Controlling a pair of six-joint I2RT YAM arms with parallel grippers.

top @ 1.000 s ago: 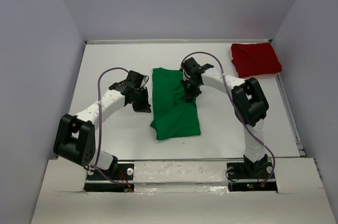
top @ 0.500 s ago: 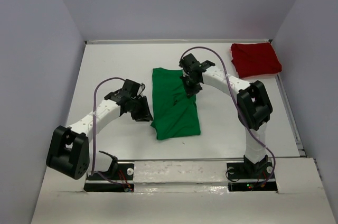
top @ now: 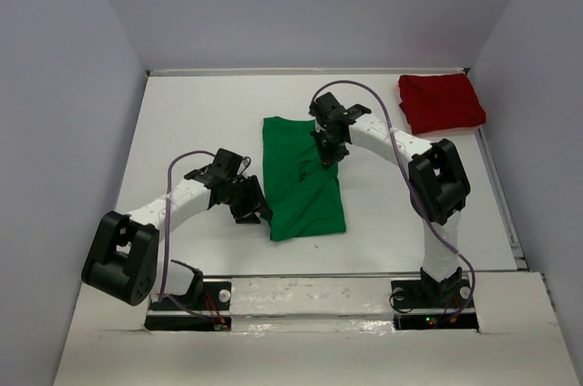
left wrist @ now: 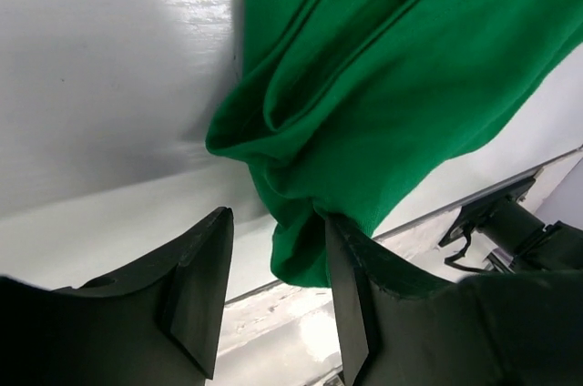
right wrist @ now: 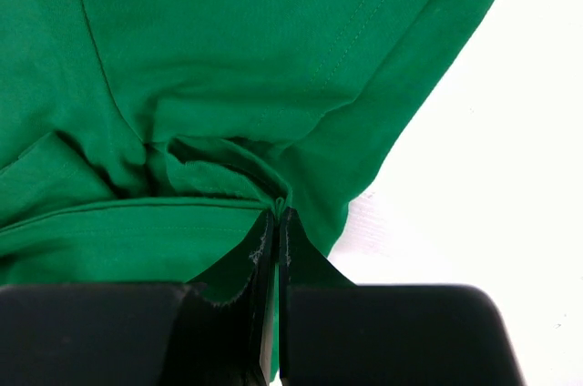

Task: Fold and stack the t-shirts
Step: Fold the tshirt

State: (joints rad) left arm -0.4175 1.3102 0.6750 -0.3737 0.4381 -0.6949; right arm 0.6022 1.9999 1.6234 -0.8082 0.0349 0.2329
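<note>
Green shirt [top: 303, 181] lay part-folded and rumpled in the middle of the bench [top: 200, 122], between the arms. Right fingers [right wrist: 305, 263] were clenched on a fold near its right edge. Left fingers [left wrist: 200, 286] stood apart at its near-left corner, with a bunched lobe of cloth between them, touching one finger but not gripped. Red shirt [top: 441, 102] sat folded in the far right corner, well apart.

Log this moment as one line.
left gripper: open, at green shirt near-left corner | right gripper: shut on green shirt | red shirt: folded, far right
</note>
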